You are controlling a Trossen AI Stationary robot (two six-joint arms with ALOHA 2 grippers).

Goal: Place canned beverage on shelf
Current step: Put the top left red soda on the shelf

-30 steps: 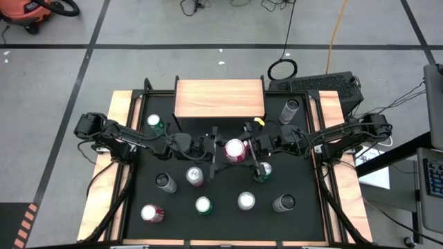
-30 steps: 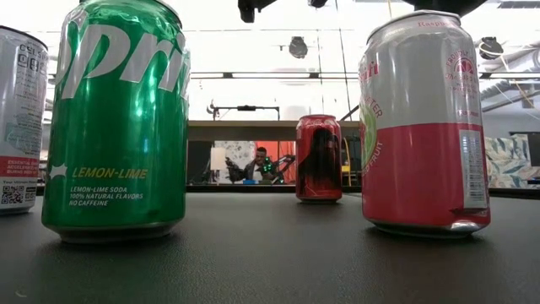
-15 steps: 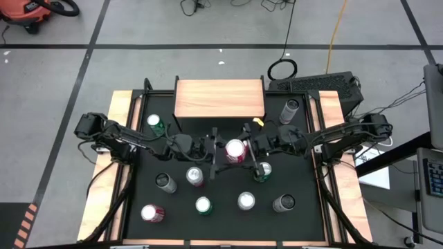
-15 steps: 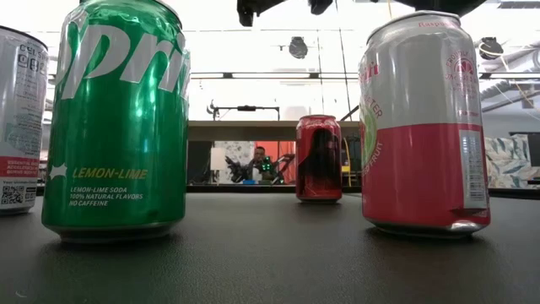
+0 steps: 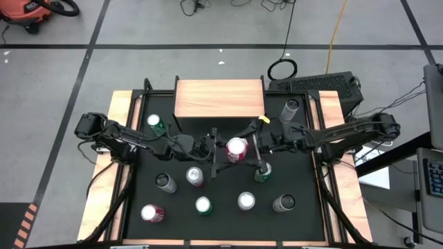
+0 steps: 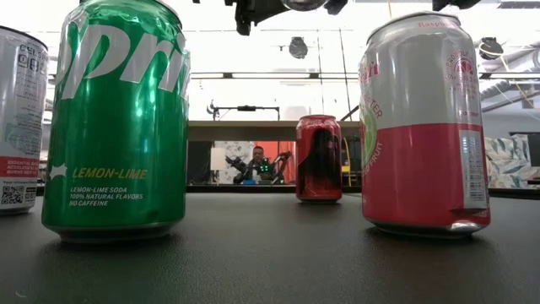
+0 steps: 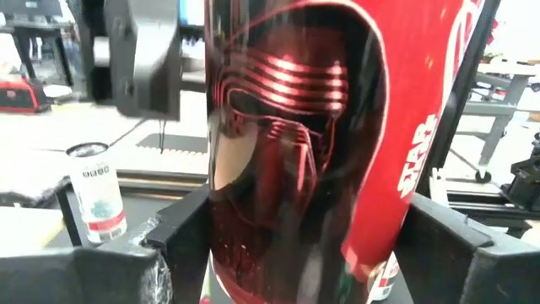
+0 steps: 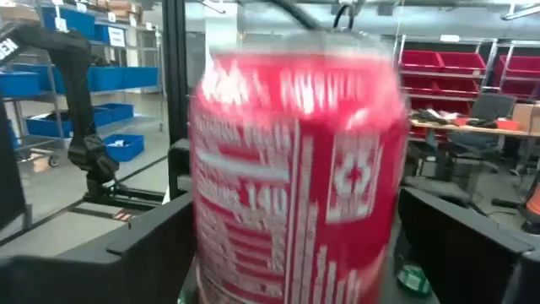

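A red can (image 5: 236,148) with a dark mask print (image 7: 295,127) hangs upright above the middle of the black table (image 5: 228,225), with my left gripper (image 5: 223,149) shut on it from the table's left. My right gripper (image 5: 255,148) stands open on the can's right, and its fingers (image 8: 143,245) stay apart from the can (image 8: 295,169) on either side. The shelf (image 5: 219,98), with its light wood top, stands at the table's far edge just beyond the can. My left gripper pinches the can's side wall (image 7: 224,241) between its two fingers, which reach in level from the table's left, one on each side of the can. The can stands upright in the hold, lifted clear of the table.
Several other cans stand on the table: a green one (image 5: 154,123) at the far left, a silver one (image 5: 291,109) at the far right, a green one (image 5: 263,171) below my right gripper, and more along the near half (image 5: 203,205). Wooden rails (image 5: 100,200) border both sides.
My right gripper has opened, let go of the red can, and drawn back a little toward the table's right edge. The can stays upright in my left gripper, which has kept still.
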